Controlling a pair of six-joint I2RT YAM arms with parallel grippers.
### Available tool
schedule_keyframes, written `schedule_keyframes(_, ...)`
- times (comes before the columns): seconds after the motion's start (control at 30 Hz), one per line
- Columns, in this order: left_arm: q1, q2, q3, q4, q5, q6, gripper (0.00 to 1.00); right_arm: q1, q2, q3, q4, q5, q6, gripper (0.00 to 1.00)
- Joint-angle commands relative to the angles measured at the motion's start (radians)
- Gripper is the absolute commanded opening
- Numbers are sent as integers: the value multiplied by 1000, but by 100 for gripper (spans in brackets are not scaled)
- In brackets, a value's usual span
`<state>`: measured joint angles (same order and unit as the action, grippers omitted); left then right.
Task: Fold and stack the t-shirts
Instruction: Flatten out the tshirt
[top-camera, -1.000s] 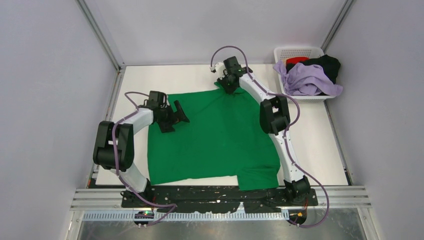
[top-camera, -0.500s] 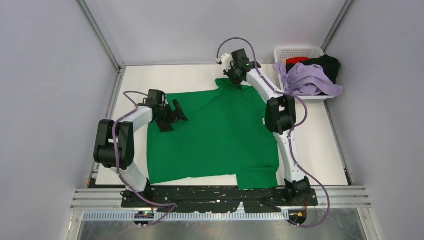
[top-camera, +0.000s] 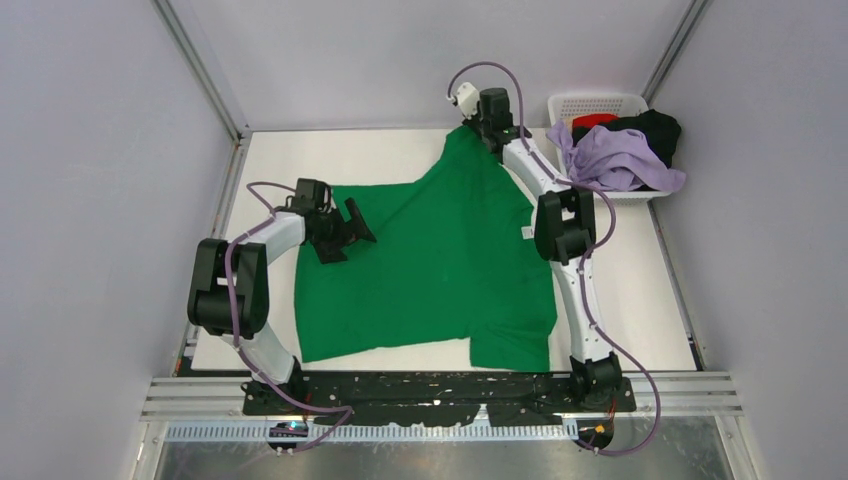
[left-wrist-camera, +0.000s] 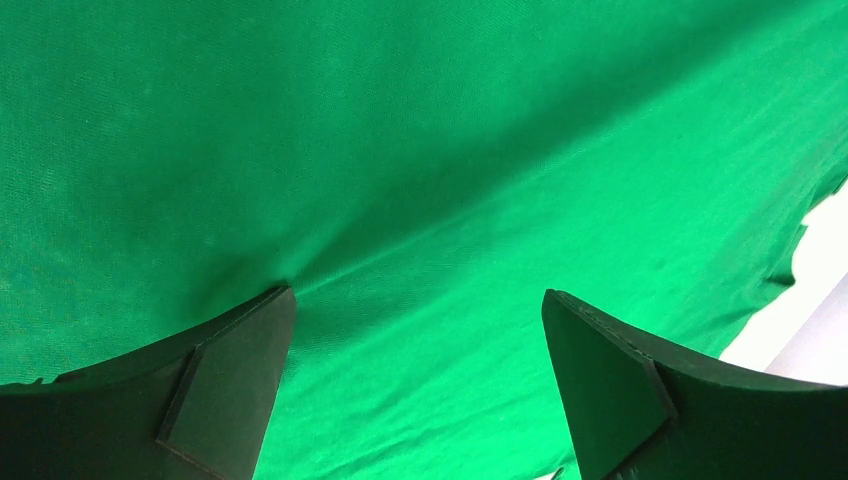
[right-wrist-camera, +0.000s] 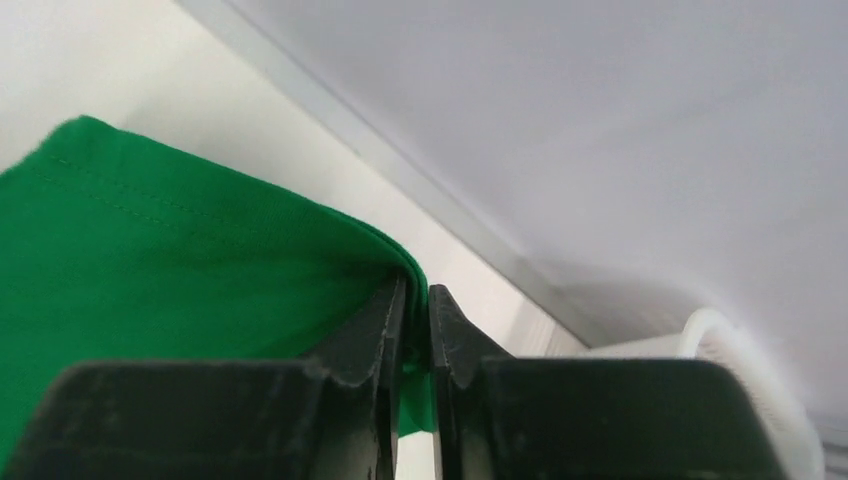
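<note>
Top external: right gripper (top-camera: 476, 128) pulled green t-shirt (top-camera: 440, 260) farther back.

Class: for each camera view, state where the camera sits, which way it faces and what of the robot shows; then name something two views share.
Top external: above, behind the bases, looking down on the table; the left arm and right arm show whole.
Left wrist: on the left arm, facing down at the green t-shirt; the open left tool frames it.
Right wrist: on the right arm, facing the back wall; the right tool pinches the shirt's edge.
Shared: top and right wrist both show the white basket.
</note>
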<state>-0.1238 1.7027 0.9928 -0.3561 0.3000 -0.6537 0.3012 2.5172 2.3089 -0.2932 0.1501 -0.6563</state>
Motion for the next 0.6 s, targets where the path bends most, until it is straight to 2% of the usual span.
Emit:
schedule_keyframes(0.0,14,13,-9,-18,-35,26,100,7,52,-28,385,21,-116,20)
schedule_keyframes(0.07,14,7,-10,-18,-29,30,100,7,68,-28,432,14,-143,41)
schedule_keyframes(0.1,14,4,-12,-17,-26,31,99,7,71,-27,444,19,-142,66)
schedule_keyframes(0.13,14,1,-13,-16,-24,32,99,7,70,-21,457,36,-135,76)
schedule_keyframes(0.17,14,-2,-14,-13,-22,30,99,6,66,-18,461,49,-129,89)
schedule_keyframes(0.23,14,-11,-13,-7,-12,29,100,7,44,-17,463,87,-102,98)
schedule_keyframes(0.27,14,-13,-15,-2,-4,26,100,7,21,-21,455,92,-69,99)
schedule_keyframes(0.47,13,-44,-19,20,11,9,100,7,-157,-114,280,98,209,95)
schedule_keyframes(0.57,11,-58,-15,31,10,-9,99,6,-251,-192,109,104,465,96)
